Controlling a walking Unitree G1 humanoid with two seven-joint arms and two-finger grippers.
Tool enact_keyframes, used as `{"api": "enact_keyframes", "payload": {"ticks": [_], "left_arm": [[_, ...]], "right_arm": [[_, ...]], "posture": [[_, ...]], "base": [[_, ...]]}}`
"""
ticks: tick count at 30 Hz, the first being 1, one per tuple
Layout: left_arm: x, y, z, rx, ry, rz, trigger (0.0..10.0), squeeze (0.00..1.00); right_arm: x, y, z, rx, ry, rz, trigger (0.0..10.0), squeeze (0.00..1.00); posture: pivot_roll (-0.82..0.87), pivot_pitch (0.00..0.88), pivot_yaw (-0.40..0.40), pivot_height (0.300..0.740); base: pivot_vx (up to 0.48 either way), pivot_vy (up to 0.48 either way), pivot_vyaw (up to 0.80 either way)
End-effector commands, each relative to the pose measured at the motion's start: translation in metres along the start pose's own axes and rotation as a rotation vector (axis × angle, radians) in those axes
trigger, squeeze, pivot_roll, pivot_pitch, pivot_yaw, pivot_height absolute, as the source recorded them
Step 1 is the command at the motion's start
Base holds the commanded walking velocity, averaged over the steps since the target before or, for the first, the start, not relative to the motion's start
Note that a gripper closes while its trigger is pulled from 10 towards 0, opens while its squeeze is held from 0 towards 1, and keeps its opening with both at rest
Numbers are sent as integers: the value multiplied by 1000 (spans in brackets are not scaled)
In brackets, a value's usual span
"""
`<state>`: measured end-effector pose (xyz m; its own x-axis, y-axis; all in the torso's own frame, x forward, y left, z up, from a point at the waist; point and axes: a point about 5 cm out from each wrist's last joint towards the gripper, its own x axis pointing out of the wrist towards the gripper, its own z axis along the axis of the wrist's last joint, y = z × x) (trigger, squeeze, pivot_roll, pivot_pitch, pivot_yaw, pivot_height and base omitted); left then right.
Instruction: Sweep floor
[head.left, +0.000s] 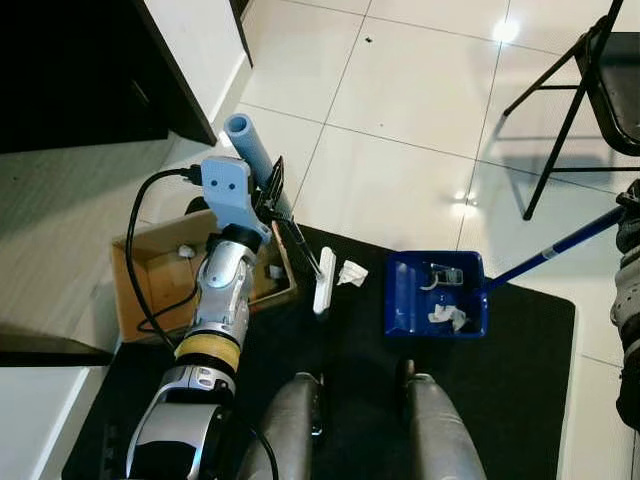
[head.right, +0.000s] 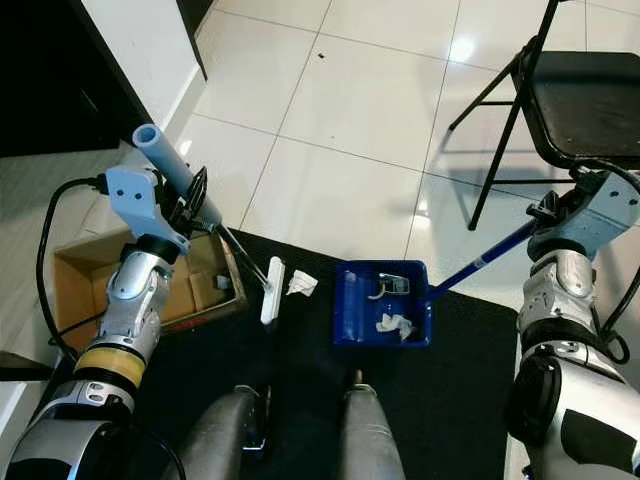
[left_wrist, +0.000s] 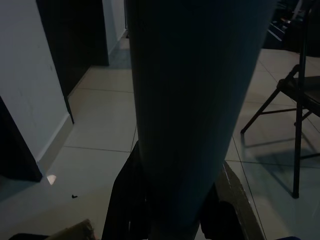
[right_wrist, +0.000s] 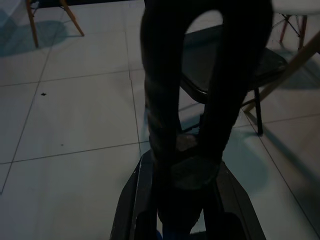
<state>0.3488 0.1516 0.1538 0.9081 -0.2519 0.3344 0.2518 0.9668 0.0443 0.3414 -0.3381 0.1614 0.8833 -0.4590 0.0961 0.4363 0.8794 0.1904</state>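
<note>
The left gripper (head.right: 192, 200) is closed on the light-blue grip of a broom (head.right: 178, 172), held tilted above the edge of a cardboard box (head.right: 75, 268); the broom's thin dark shaft runs down to its white head (head.right: 272, 290), which rests on a black mat (head.right: 470, 400) just beside the box. In the left wrist view the grip (left_wrist: 195, 100) stands large and dark between the black fingers (left_wrist: 125, 205). A crumpled white scrap (head.right: 301, 284) lies on the mat just beside the broom head, between it and a blue dustpan (head.right: 352, 312). The dustpan sits flat on the mat and holds a white scrap (head.right: 396, 324) and a small pale piece (head.right: 389, 287). Its blue handle (head.right: 480, 262) slants up to the right gripper (head.right: 552, 210), which is clamped on the handle's black looped end, seen close in the right wrist view (right_wrist: 200, 100). A black folding chair (head.right: 585, 90) stands on the pale tiled floor (head.right: 340, 130) beyond the mat. A few small white bits lie in the box. The robot's two legs (head.right: 300, 435) stand on the mat's near edge.
</note>
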Motion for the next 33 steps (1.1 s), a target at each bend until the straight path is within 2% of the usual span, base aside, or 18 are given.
{"api": "enact_keyframes", "payload": {"ticks": [1,9,13,18,24,26,27,29,33], "left_arm": [[-5,0,-4,-8,14,5,10000,0],[-8,-3,-4,-27,10,19,10000,0],[-9,-3,-4,-34,8,21,10000,0],[-10,-9,-4,-52,7,15,10000,0],[-10,-13,-5,-63,7,8,10000,0],[-9,-15,-4,-70,5,-1,10000,0],[-9,-15,-4,-70,5,-1,10000,0],[-9,-17,-3,-76,3,-6,10000,0],[-10,-18,-3,-79,3,-7,10000,0]], "right_arm": [[-2,2,-5,-11,15,20,10000,0],[-12,13,-22,-102,20,89,10000,0],[-14,13,-24,-100,13,86,10000,0],[-18,23,-26,-63,-42,112,10000,0],[-19,23,-25,-50,-58,97,10000,0],[-16,22,-21,16,-70,84,10000,0],[-16,22,-21,16,-70,84,10000,0],[-14,29,-17,59,-88,112,10000,0],[-13,36,-15,72,-102,139,10000,0]], "posture": [[99,391,36,740],[96,385,28,740],[93,382,29,740],[89,381,31,740],[90,379,32,740],[86,382,30,740],[86,382,30,740],[83,381,29,740],[83,382,29,740]], "base": [[0,0,0],[0,0,0],[0,0,0],[0,0,0],[0,0,0],[0,0,0],[0,0,0],[0,0,0],[0,0,0]]}}
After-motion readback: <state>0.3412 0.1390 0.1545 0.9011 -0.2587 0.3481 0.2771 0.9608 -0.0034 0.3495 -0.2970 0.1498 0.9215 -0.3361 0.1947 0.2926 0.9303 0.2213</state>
